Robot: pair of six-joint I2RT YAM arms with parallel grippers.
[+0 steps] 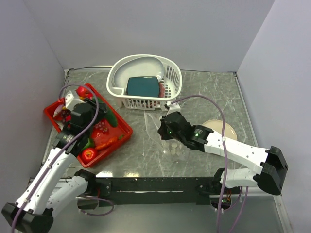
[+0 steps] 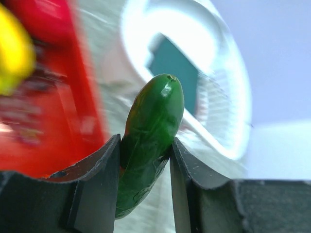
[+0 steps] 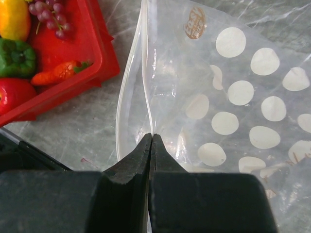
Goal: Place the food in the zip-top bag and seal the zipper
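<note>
Left pincer (image 2: 145, 160) grips green vegetable (image 2: 154, 121), right pincer (image 3: 151, 141) pinches zip-top bag (image 3: 233, 97) lip; I'd carry it low, entering the gaping mouth tip-first.

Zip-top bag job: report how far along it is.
Done: nothing packed; the zip-top bag looks empty. In hand: right gripper pinches the bag's open edge; left gripper holds a green vegetable. Left: bag it and the food in the red tray, then seal the zipper.
</note>
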